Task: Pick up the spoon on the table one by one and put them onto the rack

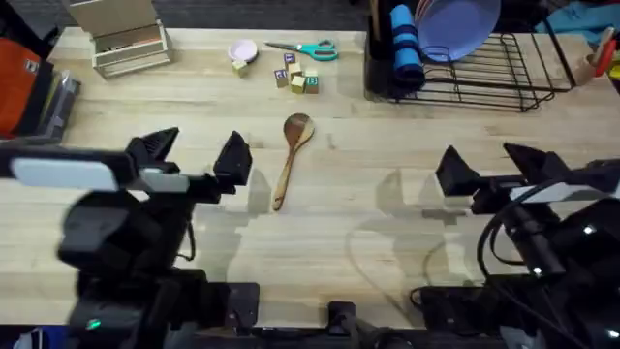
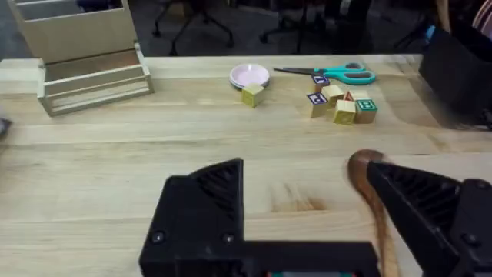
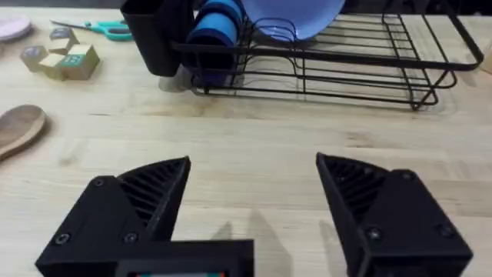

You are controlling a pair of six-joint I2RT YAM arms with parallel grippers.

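Note:
A brown wooden spoon (image 1: 291, 155) lies on the table (image 1: 349, 233) near the middle, bowl toward the far side; its bowl (image 2: 363, 165) peeks out beside one finger in the left wrist view, and the bowl (image 3: 19, 129) also appears in the right wrist view. My left gripper (image 1: 194, 153) is open, just left of the spoon's handle, holding nothing. My right gripper (image 1: 489, 163) is open over bare table to the right, also holding nothing. The black wire rack (image 1: 484, 73) with its black utensil holder (image 1: 380, 58) stands at the far right, also seen as the rack (image 3: 346, 69).
A purple plate (image 1: 455, 24) and a blue rolled item (image 1: 403, 44) sit in the rack. Teal-handled scissors (image 1: 308, 48), a small pink dish (image 1: 242, 50) and several letter blocks (image 1: 295, 78) lie at the far middle. A beige box-like stand (image 1: 121, 39) sits far left.

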